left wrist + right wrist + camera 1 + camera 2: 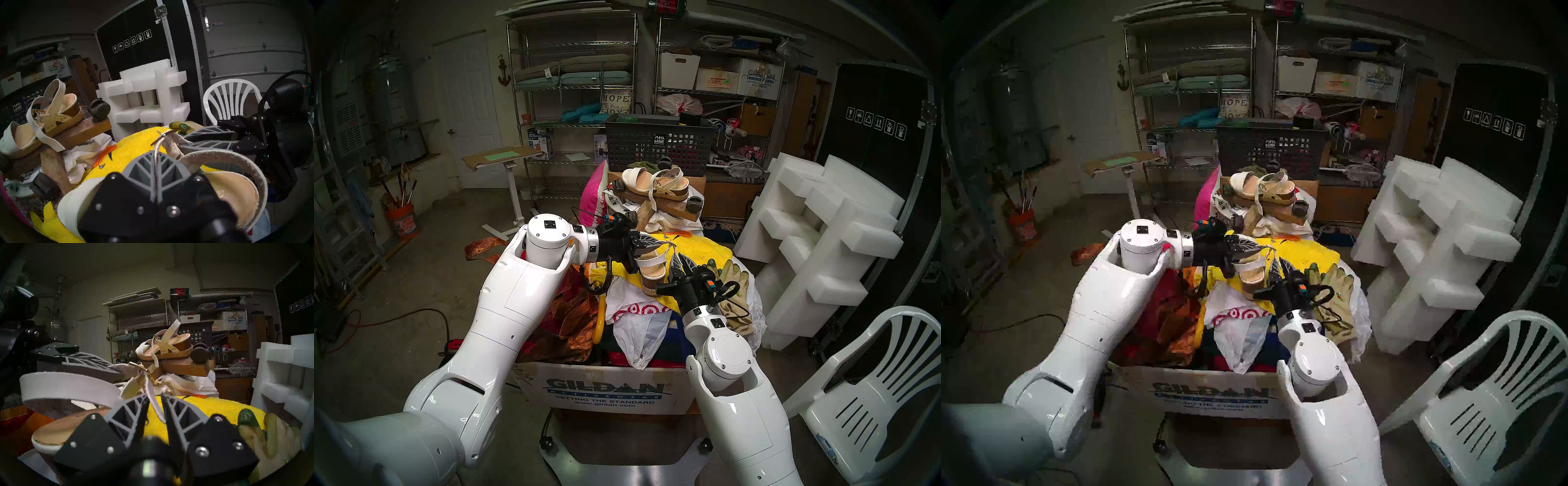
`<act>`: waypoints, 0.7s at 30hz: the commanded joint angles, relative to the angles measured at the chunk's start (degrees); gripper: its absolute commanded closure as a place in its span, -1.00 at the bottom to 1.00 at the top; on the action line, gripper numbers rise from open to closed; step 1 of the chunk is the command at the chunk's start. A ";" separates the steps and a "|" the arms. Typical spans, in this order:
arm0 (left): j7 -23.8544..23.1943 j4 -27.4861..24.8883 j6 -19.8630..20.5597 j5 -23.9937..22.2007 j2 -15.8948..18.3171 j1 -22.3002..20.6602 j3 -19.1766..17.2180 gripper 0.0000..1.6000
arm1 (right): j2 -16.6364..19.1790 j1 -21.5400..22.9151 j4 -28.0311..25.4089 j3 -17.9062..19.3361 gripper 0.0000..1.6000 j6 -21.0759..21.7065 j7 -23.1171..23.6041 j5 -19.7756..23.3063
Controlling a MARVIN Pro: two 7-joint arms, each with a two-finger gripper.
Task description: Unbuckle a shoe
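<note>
Nearest me, my right gripper (154, 405) stands with jaws parted; the thin ankle strap (155, 404) hangs loose between them, nothing clamped. Beyond it, my left gripper (157, 162) is closed tight on that strap of the wedge sandal (650, 269), which I judge steadies it above the yellow towel (704, 249) so the buckle (141, 366) faces the right arm. Farthest, a second sandal (653, 185) rests on a wooden board (663, 208).

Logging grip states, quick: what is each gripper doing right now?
Left gripper: shut on the sandal's thin strap.
Right gripper: open, strap end between its fingers.
</note>
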 commanded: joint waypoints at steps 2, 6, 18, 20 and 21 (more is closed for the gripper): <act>-0.59 -1.37 0.25 -0.16 -0.13 -0.63 0.21 1.00 | -0.01 0.23 -2.20 -0.59 0.15 -0.85 0.23 -0.24; -0.83 -1.27 0.36 0.10 -0.11 -0.65 0.47 1.00 | 0.30 -0.05 -2.54 -0.83 0.13 -1.10 0.20 -0.42; 0.69 0.59 -0.21 0.78 -1.20 -1.55 0.26 1.00 | 1.03 -1.40 -3.76 -0.91 0.05 -0.57 0.41 -0.46; 0.80 0.93 -0.27 0.74 -1.23 -1.81 0.30 1.00 | 1.05 -1.61 -3.68 -0.75 0.04 -0.58 0.40 -0.37; 0.75 1.01 -0.25 0.70 -1.20 -1.90 0.33 1.00 | 1.05 -1.67 -3.64 -0.70 0.04 -0.60 0.38 -0.35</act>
